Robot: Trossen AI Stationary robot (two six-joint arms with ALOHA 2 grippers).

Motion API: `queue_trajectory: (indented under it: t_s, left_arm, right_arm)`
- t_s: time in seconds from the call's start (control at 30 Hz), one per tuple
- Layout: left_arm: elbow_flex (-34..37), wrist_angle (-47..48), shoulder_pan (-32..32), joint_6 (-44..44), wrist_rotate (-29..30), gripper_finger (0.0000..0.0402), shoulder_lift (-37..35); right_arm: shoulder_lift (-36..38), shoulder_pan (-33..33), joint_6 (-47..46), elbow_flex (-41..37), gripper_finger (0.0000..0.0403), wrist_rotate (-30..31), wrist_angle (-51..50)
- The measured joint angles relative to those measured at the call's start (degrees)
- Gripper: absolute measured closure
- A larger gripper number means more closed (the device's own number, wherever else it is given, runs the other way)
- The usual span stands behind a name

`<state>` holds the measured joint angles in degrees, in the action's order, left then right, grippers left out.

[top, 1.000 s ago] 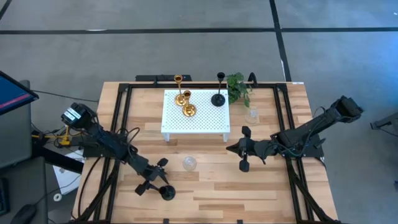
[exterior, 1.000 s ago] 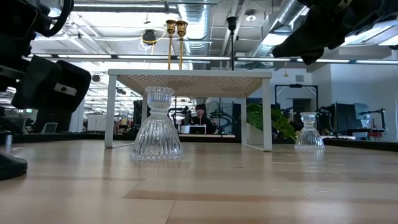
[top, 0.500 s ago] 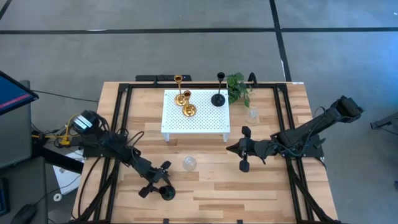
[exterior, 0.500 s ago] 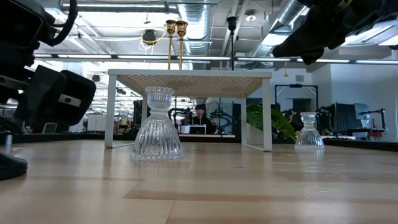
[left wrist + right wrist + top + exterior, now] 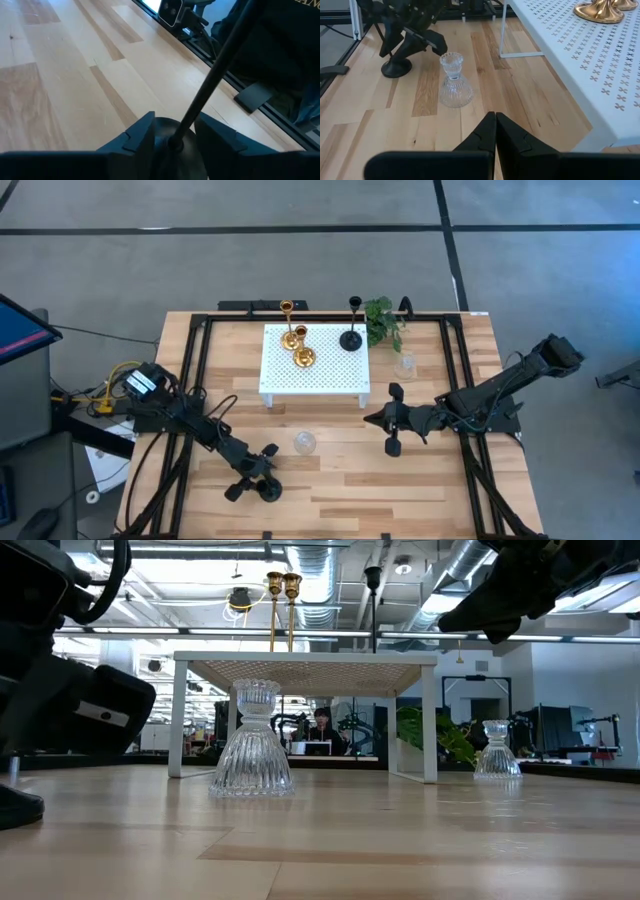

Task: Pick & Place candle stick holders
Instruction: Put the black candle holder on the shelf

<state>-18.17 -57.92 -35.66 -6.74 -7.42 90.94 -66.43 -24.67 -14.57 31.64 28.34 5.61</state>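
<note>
At the worktop's [image 5: 330, 480] near left edge, the left gripper [image 5: 262, 480] is closing its fingers [image 5: 142, 132] on the slim matte stem of a black candle stick holder [image 5: 268, 490], whose round base sits on the pale planks. This looks like the pick step; next comes a straight lift towards the white perforated stand [image 5: 314, 378]. Just right, a ribbed clear glass holder [image 5: 304, 442] stands free. On the stand are two shiny gold holders [image 5: 297, 345] and a second black one [image 5: 351, 337]; another glass holder [image 5: 404, 365] stands beside it. The right gripper [image 5: 392, 420] hovers idle, fingers together, empty.
</note>
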Motion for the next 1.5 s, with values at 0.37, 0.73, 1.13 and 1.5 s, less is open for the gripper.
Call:
queue_trajectory:
  t_s: [0.37, 0.73, 1.13, 1.5]
  left_arm:
    - [0.0, -0.6, 0.0, 0.1, 0.4, 0.0378, -0.1]
    - [0.1, 4.0, 0.1, -7.2, 7.7, 0.0385, -6.3]
    - [0.0, 16.7, -0.1, -8.7, 19.1, 0.0388, -22.7]
    - [-3.2, 25.0, 0.3, -9.3, 26.6, 0.0387, -27.9]
  right_arm:
    - [0.0, 0.0, 0.1, 0.0, 0.0403, 0.0, 0.0]
    - [0.0, 0.0, 1.0, 0.0, 0.0403, 0.0, 0.0]
    - [0.0, 0.0, 1.0, 0.0, 0.0403, 0.0, 0.6]
    - [0.0, 0.0, 4.1, 0.0, 0.0403, -2.9, 7.5]
